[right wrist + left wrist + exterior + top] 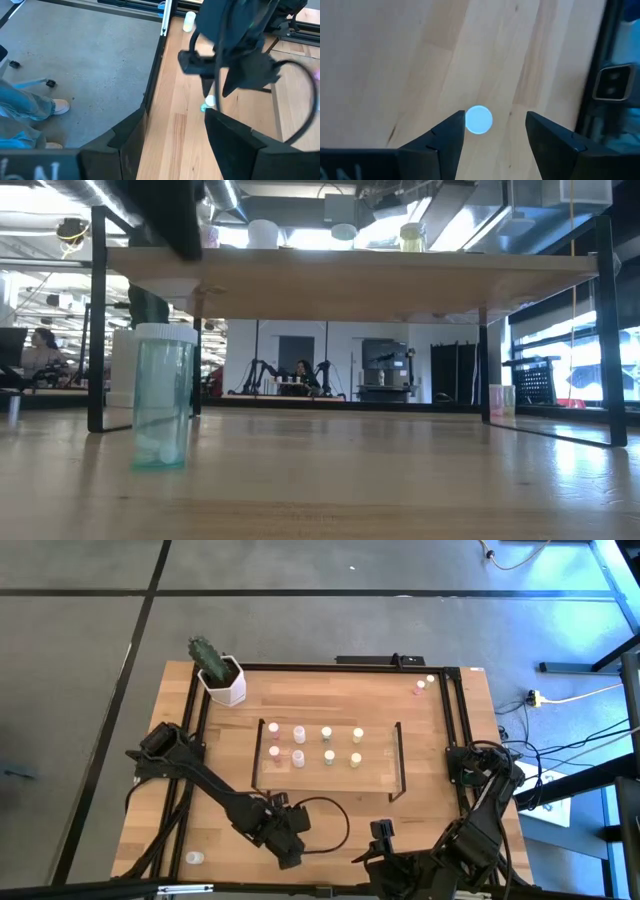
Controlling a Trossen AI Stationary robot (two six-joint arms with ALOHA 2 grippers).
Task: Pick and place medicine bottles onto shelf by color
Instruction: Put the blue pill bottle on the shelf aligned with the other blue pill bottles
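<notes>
upright, bottle (163, 396) under left tool (492, 127)

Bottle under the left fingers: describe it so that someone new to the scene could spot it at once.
Start at the shelf and come toward the arms' side of the table, left of middle, where the left gripper hangs. The bottle stands upright on the bare wood between its open fingers. It is the only loose bottle with a gripper over it; another sits alone at the near left corner.
</notes>
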